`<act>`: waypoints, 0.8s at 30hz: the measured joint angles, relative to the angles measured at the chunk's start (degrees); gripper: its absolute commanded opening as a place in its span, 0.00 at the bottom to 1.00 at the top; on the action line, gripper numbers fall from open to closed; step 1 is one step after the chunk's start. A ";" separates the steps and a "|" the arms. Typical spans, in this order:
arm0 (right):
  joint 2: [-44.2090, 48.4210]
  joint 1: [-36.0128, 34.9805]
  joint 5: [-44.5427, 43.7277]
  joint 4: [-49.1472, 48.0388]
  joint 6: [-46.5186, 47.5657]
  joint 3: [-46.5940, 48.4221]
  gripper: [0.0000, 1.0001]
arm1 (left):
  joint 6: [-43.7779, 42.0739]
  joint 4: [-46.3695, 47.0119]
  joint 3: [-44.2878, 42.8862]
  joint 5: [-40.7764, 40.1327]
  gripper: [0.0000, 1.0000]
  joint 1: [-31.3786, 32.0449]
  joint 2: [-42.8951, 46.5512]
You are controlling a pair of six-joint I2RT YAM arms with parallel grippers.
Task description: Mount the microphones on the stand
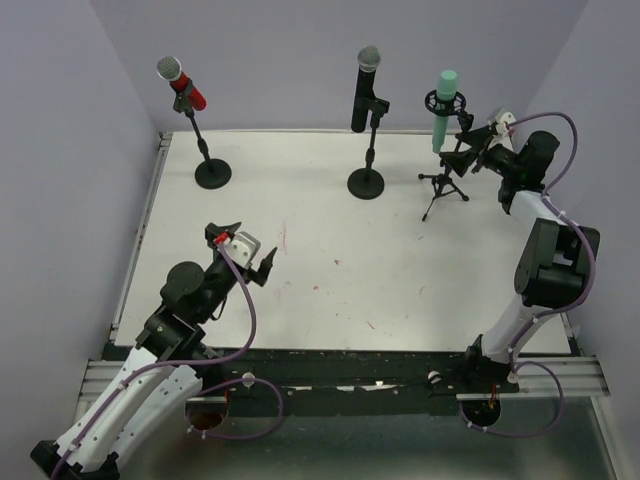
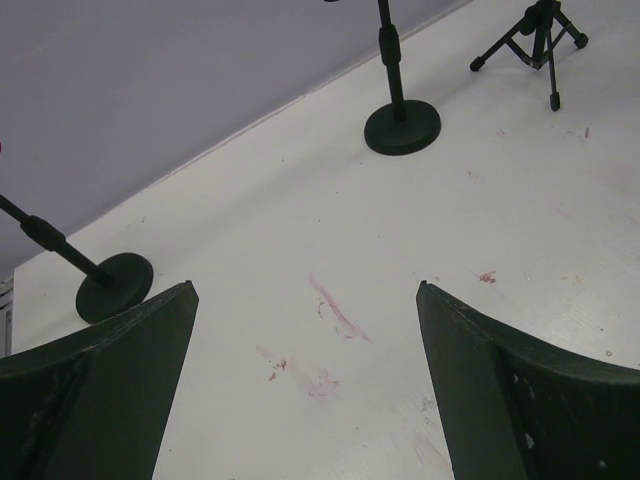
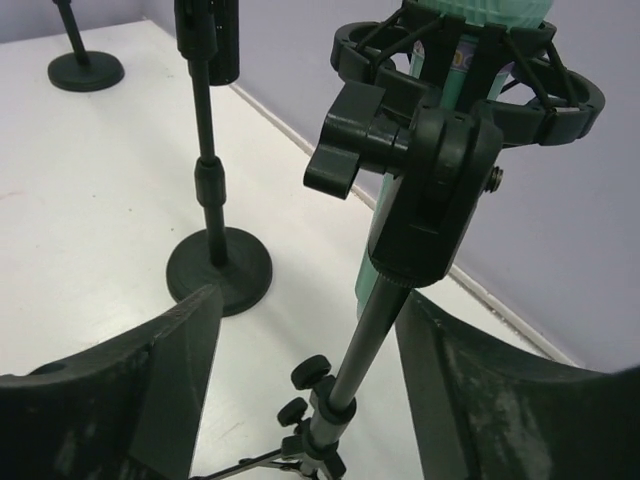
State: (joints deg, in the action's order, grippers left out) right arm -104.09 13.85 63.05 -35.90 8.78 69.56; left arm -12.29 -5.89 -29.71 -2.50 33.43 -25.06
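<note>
Right claw (image 1: 470,152) jaws apart, empty; black tripod stand (image 1: 442,186) pole in the gap, looks untouched. All mint-green stick microphone (image 1: 445,112) sits in ring mount just above claw. Red grey-mesh microphone (image 1: 182,85) and black grey-mesh microphone (image 1: 365,90) off to its left on round-base stands (image 1: 213,172). Left claw (image 1: 248,247) apart, empty. Likely final step; next: back straight out, don't knock pole.

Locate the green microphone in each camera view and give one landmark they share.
Top external: green microphone upper right, held on the tripod stand.
Left wrist: not in it; only the tripod stand's legs show, top right.
Right wrist: top centre, behind the black clamp.
Shared landmark: the round base of the middle stand, in all three.
</note>
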 measured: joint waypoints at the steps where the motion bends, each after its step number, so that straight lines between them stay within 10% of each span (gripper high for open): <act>1: 0.48 0.09 -0.02 0.00 -0.20 -0.26 0.83 | 0.02 0.00 0.00 0.11 0.98 0.00 0.24; 9: 3.69 1.01 -1.75 -0.02 -2.60 -2.05 0.99 | 0.15 0.00 0.00 0.39 0.98 0.00 1.70; 24: 26.71 6.93 -11.58 12.04 -6.73 -17.57 0.99 | 4.17 -1.11 -1.09 3.69 0.98 -0.92 3.69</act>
State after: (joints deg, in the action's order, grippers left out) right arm -77.38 20.78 51.46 -23.86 2.04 51.99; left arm -8.12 -7.01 -30.81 1.19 32.51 -21.37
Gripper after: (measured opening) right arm 0.995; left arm 0.985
